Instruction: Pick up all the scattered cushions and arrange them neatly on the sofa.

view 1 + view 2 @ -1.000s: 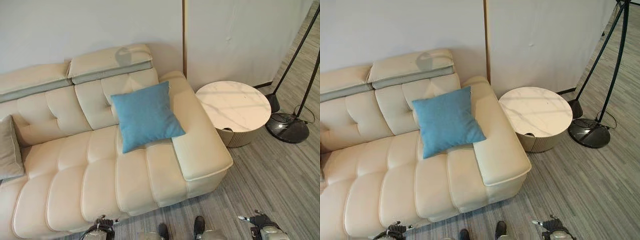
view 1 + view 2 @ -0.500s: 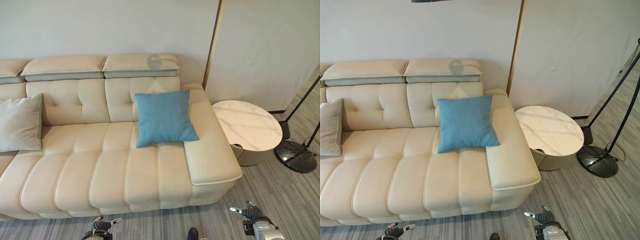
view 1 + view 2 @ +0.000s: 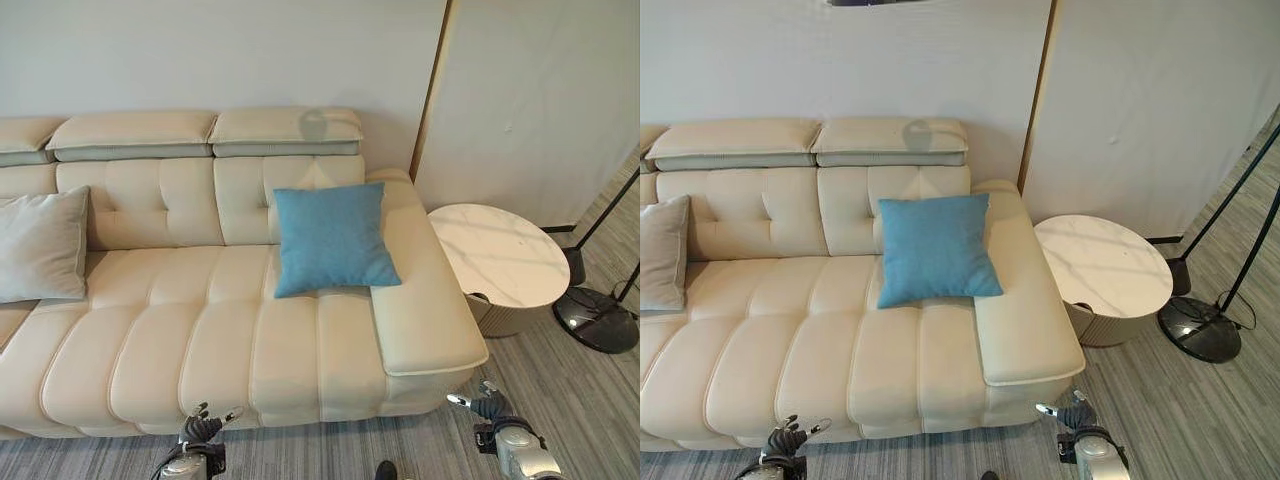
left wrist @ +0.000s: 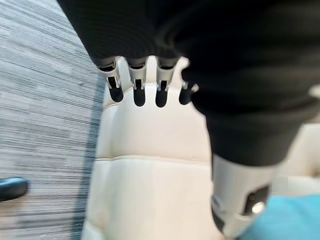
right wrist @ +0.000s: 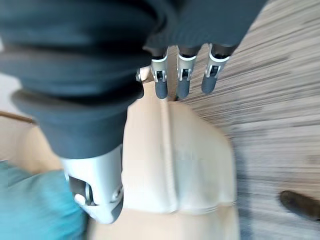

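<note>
A blue cushion [image 3: 333, 238] leans upright against the backrest of the cream leather sofa [image 3: 180, 340], close to its right armrest. A grey cushion [image 3: 42, 245] leans against the backrest at the sofa's left end. My left hand [image 3: 200, 430] hangs low in front of the sofa's front edge, its fingers [image 4: 139, 92] straight and holding nothing. My right hand [image 3: 482, 408] is low by the sofa's right front corner, fingers [image 5: 182, 82] relaxed and empty. The blue cushion [image 4: 280, 220] also peeks past the left thumb.
A round white marble side table [image 3: 498, 256] stands right of the armrest. A black floor lamp base [image 3: 597, 320] and its slanted pole sit further right. Grey striped carpet [image 3: 590, 400] covers the floor before the sofa.
The camera has swung left and levelled over the last second, bringing the grey cushion and more of the sofa into view. Both hands have risen slightly at the bottom edge.
</note>
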{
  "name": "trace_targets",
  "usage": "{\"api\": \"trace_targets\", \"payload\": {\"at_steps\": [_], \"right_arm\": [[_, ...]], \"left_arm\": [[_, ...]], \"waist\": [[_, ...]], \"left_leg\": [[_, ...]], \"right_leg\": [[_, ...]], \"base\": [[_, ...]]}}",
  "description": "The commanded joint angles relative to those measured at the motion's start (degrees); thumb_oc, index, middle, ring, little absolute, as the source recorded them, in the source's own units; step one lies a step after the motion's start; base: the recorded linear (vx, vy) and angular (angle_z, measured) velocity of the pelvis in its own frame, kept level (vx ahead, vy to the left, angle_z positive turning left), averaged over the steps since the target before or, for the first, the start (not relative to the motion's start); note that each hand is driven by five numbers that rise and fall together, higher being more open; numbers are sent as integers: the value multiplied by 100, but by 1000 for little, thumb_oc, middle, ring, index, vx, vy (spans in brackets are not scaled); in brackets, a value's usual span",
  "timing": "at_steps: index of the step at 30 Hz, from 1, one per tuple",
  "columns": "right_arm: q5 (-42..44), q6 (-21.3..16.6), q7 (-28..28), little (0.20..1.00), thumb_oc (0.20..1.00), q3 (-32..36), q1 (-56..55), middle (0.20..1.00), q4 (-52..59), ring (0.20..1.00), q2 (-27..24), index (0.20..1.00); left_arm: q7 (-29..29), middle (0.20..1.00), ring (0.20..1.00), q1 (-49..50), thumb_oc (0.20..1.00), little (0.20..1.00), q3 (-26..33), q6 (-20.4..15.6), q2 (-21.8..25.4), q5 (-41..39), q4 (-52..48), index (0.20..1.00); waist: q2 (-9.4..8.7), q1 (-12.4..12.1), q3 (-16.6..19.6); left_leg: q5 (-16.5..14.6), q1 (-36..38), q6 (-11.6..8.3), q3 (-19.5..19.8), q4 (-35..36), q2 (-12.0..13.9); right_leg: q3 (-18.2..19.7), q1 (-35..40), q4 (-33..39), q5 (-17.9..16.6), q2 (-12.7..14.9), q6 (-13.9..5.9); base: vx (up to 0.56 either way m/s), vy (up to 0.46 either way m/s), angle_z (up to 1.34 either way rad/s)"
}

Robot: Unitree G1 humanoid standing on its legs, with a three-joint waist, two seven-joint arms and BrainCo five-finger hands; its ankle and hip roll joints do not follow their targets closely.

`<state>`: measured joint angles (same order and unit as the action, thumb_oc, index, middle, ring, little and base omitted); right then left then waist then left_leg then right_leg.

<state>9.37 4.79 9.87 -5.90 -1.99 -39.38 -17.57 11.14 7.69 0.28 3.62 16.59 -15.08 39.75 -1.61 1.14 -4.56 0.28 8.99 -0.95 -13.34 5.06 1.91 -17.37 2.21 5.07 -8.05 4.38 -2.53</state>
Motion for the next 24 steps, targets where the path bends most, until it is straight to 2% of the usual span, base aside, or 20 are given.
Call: {"api": "trace_targets", "payload": {"at_steps": [1, 5, 24], "right_arm": [[193, -270, 53, 1000, 1000, 144, 218, 1000, 140, 1000, 96, 1000], [102, -277, 48, 1000, 1000, 135, 116, 1000, 434, 1000, 91, 1000], [-18, -235, 56, 1000, 1000, 132, 247, 1000, 694, 1000, 29, 1000]], "left_arm": [[116, 1000, 1000, -25, 1000, 1000, 132, -257, 144, 59, -257, 1000], [91, 1000, 1000, 63, 1000, 1000, 126, -250, 102, 75, -542, 1000], [172, 1000, 1000, 159, 1000, 1000, 341, -279, 64, -195, -683, 1000]], "waist": [[-27, -29, -132], [-38, -37, -153], [-39, -112, -129]], "left_leg": [[-401, -159, -96, 39, -6, -36], [-396, -173, -89, 44, -6, -41], [-424, -138, -74, 80, -6, -68]], "right_leg": [[17, 411, -7, 1022, -111, -276], [15, 410, -7, 1018, -102, -283], [-61, 496, -7, 1030, -51, -301]], "base": [[0, 0, 0], [0, 0, 0], [0, 1, 1]]}}
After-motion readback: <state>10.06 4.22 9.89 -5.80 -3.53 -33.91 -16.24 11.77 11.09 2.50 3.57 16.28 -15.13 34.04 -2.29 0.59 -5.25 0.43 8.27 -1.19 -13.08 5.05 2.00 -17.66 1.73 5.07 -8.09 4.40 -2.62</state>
